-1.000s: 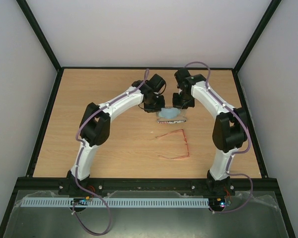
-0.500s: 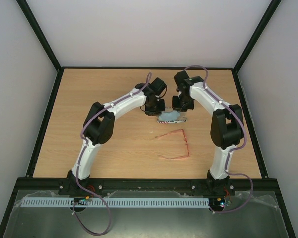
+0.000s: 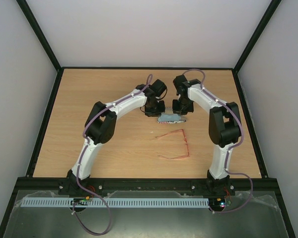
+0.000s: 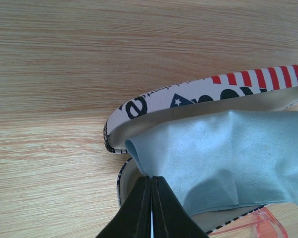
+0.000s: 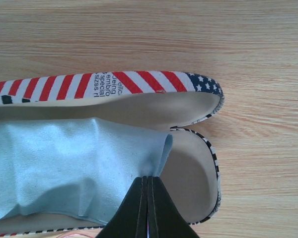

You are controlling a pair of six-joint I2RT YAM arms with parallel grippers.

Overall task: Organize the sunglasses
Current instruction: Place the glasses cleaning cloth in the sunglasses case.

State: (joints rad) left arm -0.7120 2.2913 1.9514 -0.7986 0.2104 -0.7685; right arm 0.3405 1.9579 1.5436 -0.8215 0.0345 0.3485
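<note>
The sunglasses [image 3: 175, 144], a thin reddish-orange frame with arms spread, lie on the table in front of the case. A corner of them shows in the left wrist view [image 4: 260, 224]. The oval flag-patterned case [image 3: 172, 118] lies open between both grippers; it also shows in the left wrist view [image 4: 154, 101] and the right wrist view [image 5: 139, 83]. A light blue cloth [image 4: 228, 153] [image 5: 64, 163] hangs over the open case. My left gripper [image 4: 152, 177] is shut on the cloth's left edge. My right gripper [image 5: 148, 177] is shut on its right edge.
The wooden table [image 3: 89, 124] has black rails along its edges and grey walls on three sides. Both arms arch toward the middle of the table.
Both grippers have lowered the cloth toward the open case and drawn closer together. The sunglasses have not moved.
</note>
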